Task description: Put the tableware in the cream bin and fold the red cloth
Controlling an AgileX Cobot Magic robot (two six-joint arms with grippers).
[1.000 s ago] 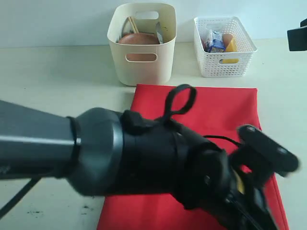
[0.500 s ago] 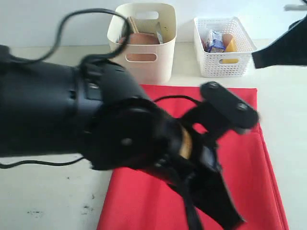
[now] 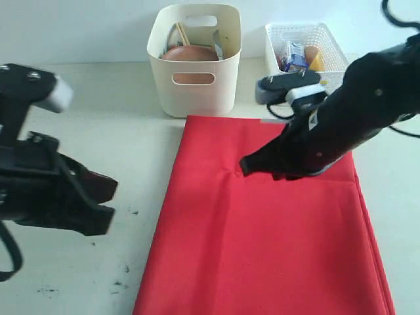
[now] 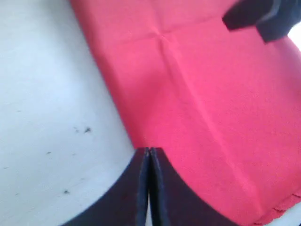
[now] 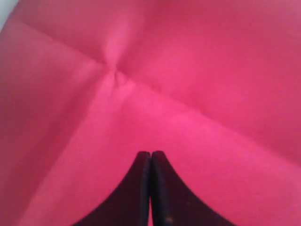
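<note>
The red cloth [image 3: 262,230] lies spread flat on the table, with creases crossing at one point [image 5: 113,75]. My right gripper [image 5: 151,153] is shut and empty, hovering over the cloth's far half near that crease; its tip [image 3: 246,165] shows in the exterior view. My left gripper [image 4: 149,149] is shut and empty above the bare table left of the cloth, its arm [image 3: 59,197] low at the left. The cream bin [image 3: 193,85] stands behind the cloth, holding a brown plate [image 3: 190,52], chopsticks [image 3: 180,33] and a knife [image 3: 218,44].
A white lattice basket [image 3: 305,85] with a milk carton [image 3: 294,56] and cheese [image 3: 316,60] stands right of the cream bin, partly behind my right arm [image 3: 354,111]. Bare table [image 3: 98,111] lies left of the cloth, with small dark marks [image 3: 125,269].
The left arm, which filled the exterior view, has pulled back to the left, uncovering the cloth. The right arm has swung in from the right over the cloth's far half.
</note>
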